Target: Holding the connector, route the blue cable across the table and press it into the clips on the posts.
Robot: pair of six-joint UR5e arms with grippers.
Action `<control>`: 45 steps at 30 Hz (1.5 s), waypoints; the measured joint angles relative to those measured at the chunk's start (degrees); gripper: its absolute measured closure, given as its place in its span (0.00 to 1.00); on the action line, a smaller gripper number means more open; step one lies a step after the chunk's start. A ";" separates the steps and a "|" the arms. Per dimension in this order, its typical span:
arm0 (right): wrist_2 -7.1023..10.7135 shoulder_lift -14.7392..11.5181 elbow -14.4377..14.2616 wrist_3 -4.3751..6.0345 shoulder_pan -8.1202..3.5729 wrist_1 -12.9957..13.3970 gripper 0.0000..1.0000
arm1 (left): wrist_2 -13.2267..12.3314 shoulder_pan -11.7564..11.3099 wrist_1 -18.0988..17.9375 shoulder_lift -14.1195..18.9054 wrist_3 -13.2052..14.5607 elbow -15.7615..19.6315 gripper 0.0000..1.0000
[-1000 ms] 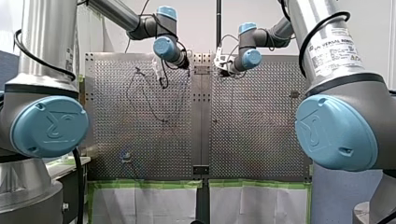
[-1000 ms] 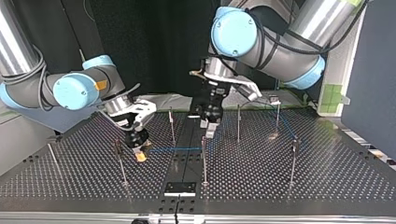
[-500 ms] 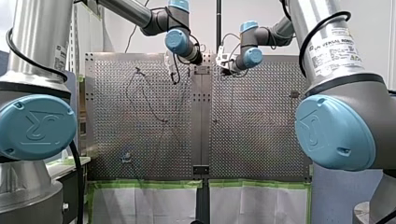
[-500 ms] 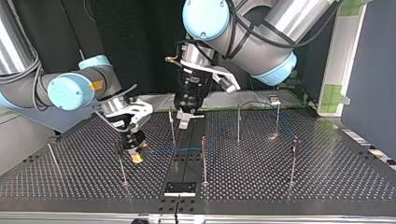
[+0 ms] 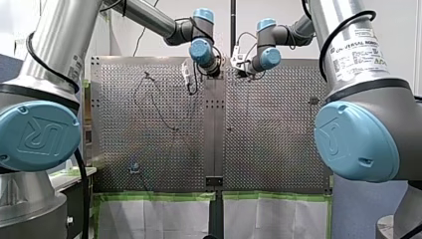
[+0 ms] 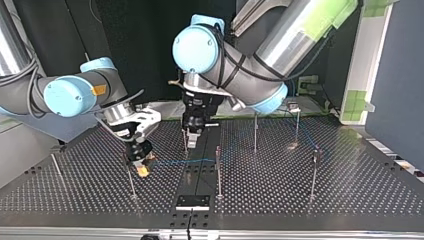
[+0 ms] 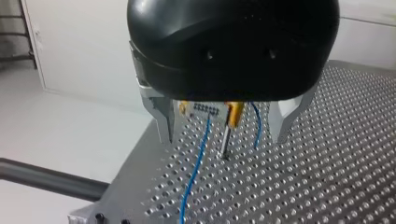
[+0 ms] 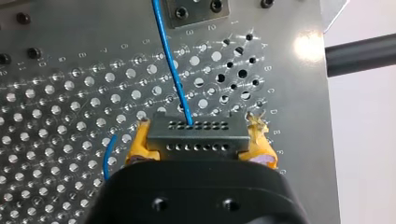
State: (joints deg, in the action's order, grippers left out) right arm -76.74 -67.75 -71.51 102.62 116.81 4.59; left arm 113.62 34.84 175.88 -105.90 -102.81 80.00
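Two claws work here: my right claw (image 8: 201, 145) pinches the connector (image 8: 196, 133) low over the tabletop (image 6: 300, 190), and the cable (image 6: 180, 161) runs across the top view toward the middle post (image 6: 218, 170), nearest my left claw (image 7: 222, 140), which hangs spread above.

both arms reach in toward the middle, grippers pointing down.
my left arm (image 6: 280, 45) comes in at the top view's right, elbow bent, its wrist joint (image 6: 196, 49) carried past the centre line. the left gripper (image 6: 192, 136) hangs near vertical, metal fingers (image 7: 161, 119) spread wide and gripping nothing. my right arm (image 6: 22, 97) comes in at the top view's left, forearm near level. the right gripper (image 6: 143, 170) sits low and tilted, yellow pads (image 8: 140, 144) clamped on the connector (image 8: 196, 133).
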 joint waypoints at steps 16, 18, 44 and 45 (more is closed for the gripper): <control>-0.07 -0.04 0.00 0.04 -0.05 0.08 1.00 | -0.78 -2.65 0.28 -6.00 0.08 -9.37 0.00; -0.05 -0.02 0.00 0.05 -0.12 0.11 1.00 | -1.06 -2.71 0.58 -7.09 0.07 -9.98 0.00; 0.00 0.05 0.06 0.05 -0.49 0.10 1.00 | 4.85 -2.29 1.74 -14.64 0.18 -15.67 0.65; 0.00 0.06 0.05 0.05 -0.49 0.09 1.00 | 5.14 -2.20 1.72 -14.63 0.28 -15.68 0.78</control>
State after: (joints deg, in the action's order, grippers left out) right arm -76.74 -67.69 -71.46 102.67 116.32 4.68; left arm 118.76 32.64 177.60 -120.54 -102.53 64.32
